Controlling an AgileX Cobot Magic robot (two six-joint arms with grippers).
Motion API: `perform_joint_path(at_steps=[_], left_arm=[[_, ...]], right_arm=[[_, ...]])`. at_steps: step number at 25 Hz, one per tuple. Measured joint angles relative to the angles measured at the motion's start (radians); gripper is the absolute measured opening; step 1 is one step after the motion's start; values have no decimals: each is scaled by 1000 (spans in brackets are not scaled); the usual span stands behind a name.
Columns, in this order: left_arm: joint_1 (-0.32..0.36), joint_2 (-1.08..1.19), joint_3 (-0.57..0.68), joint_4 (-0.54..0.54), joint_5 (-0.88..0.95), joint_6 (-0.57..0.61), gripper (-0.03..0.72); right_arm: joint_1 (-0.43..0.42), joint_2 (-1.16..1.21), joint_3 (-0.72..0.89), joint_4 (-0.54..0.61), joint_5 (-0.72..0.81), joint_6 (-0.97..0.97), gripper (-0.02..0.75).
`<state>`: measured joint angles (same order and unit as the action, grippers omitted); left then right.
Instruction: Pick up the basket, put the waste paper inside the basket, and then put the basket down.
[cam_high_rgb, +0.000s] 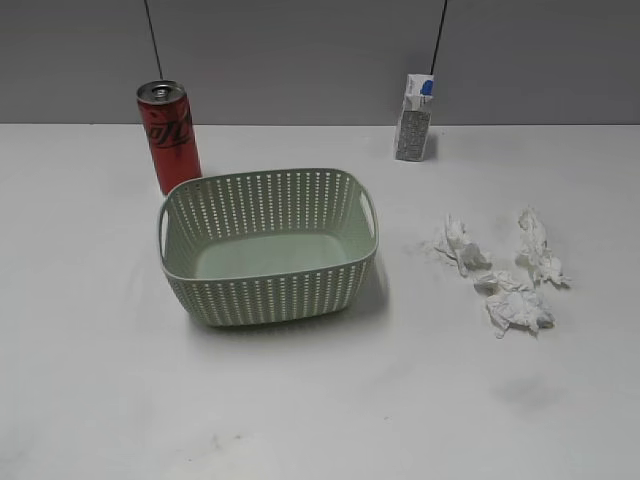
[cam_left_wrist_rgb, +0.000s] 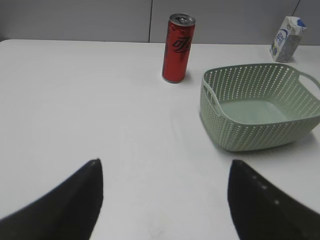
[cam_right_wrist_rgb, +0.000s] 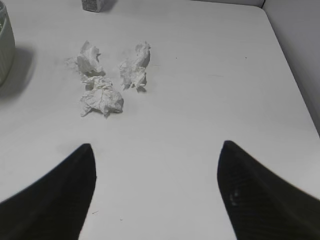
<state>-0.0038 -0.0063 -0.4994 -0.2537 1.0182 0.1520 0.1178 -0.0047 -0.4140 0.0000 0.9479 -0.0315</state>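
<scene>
The pale sage-green basket (cam_high_rgb: 268, 245) stands empty on the white table, left of centre; it also shows in the left wrist view (cam_left_wrist_rgb: 260, 107) and its edge in the right wrist view (cam_right_wrist_rgb: 5, 45). Three crumpled wads of white waste paper (cam_high_rgb: 505, 270) lie on the table to its right, also in the right wrist view (cam_right_wrist_rgb: 107, 75). My left gripper (cam_left_wrist_rgb: 164, 165) is open and empty, well short and left of the basket. My right gripper (cam_right_wrist_rgb: 157, 149) is open and empty, short of the paper. Neither gripper shows in the exterior view.
A red drink can (cam_high_rgb: 168, 137) stands behind the basket's left corner, also in the left wrist view (cam_left_wrist_rgb: 178, 48). A white-and-grey carton with a blue top (cam_high_rgb: 415, 118) stands at the back right. The table's right edge (cam_right_wrist_rgb: 292, 75) runs beside a grey wall.
</scene>
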Motion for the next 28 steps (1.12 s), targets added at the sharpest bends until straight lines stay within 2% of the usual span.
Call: perform_joint_path(at_steps=[12,17,19,24,28], left_arm=[[0,3,-13,-9,-39,0,590],[-3,155,-46,-62,-123,2,590],[-32,248,-55,-82,-170,4,590],[-171,525,-83,-92,-281,7,590],[-255,822,-183,-88,-294,8,590]], right_arm=[[0,0,0,-6,0,0,573],[0,0,0,0,0,0,573],[0,0,0,-6,0,0,573],[0,0,0,0,0,0,573],[0,0,0,0,0,0,573]])
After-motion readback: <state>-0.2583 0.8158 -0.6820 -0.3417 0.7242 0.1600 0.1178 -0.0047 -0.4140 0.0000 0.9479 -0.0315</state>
